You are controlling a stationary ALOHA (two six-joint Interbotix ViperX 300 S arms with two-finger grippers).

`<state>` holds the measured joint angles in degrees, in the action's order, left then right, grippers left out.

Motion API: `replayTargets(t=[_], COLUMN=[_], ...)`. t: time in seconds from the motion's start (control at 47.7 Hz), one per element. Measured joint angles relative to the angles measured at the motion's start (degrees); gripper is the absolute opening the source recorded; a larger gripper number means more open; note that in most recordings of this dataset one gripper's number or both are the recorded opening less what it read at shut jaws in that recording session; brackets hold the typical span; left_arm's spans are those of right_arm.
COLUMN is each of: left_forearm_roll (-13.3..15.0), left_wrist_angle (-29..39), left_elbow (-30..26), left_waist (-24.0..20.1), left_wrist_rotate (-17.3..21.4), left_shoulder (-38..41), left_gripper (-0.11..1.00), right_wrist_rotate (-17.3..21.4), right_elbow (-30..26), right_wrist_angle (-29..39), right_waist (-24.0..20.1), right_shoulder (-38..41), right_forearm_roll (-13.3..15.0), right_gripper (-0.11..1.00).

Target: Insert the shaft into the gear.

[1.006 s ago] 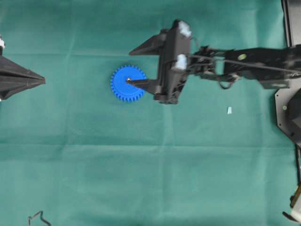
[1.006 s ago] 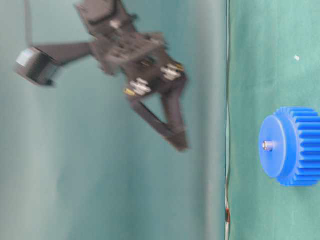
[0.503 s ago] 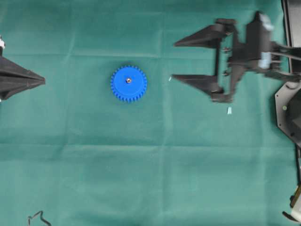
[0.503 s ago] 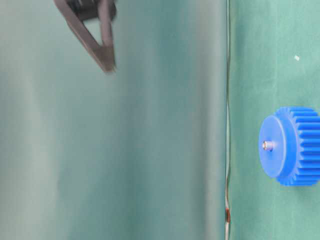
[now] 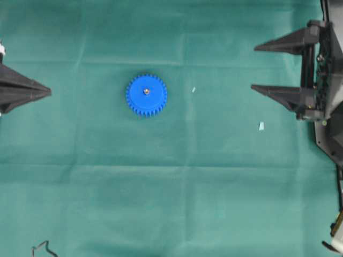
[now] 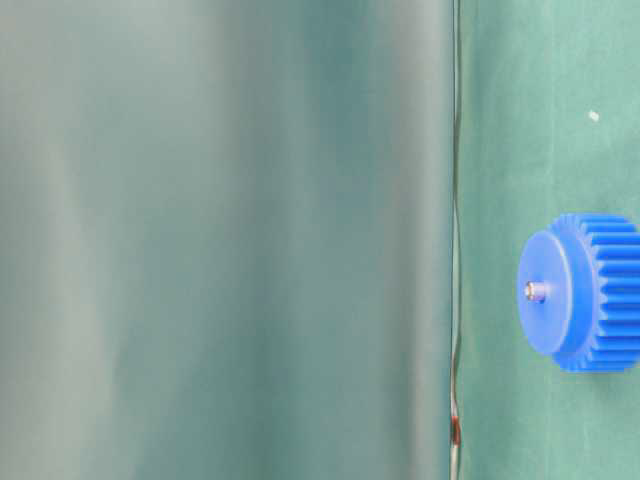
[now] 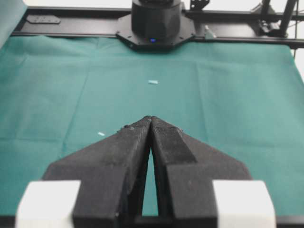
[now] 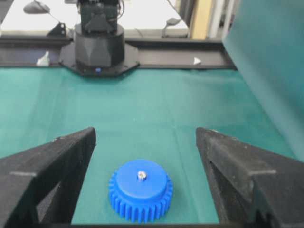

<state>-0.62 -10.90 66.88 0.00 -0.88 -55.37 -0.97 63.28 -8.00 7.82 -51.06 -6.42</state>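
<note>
Shaft (image 5: 146, 91) seated in gear (image 5: 147, 95), apparently; right end effector (image 5: 259, 68) well apart.

A bright blue plastic spur gear (image 5: 147, 95), a round disc with many small teeth around its rim, lies flat on the green-covered tabletop (image 5: 161, 203), left of the middle and nearer the far edge than the near one in the overhead view. Its smooth raised hub faces up. A tiny silvery-grey metal shaft (image 5: 146, 91) stands upright in the gear's centre hole, its shiny rounded end poking just above the hub face, as the table-level view (image 6: 537, 291) and the right wrist view (image 8: 141, 176) both show.
</note>
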Motion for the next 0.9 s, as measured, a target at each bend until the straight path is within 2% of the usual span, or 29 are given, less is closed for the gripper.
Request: replayTargets(t=[0.901], left_forearm_roll=[0.00], left_wrist_angle=[0.00], left_elbow=[0.00], left_waist=[0.09], left_wrist_rotate=[0.00], left_shoulder=[0.00], left_gripper=[0.00], right_wrist_rotate=[-0.09], right_elbow=[0.62], right_wrist_angle=[0.09], right_waist=[0.00], right_shoulder=[0.44], right_forearm_roll=[0.00], right_gripper=[0.89])
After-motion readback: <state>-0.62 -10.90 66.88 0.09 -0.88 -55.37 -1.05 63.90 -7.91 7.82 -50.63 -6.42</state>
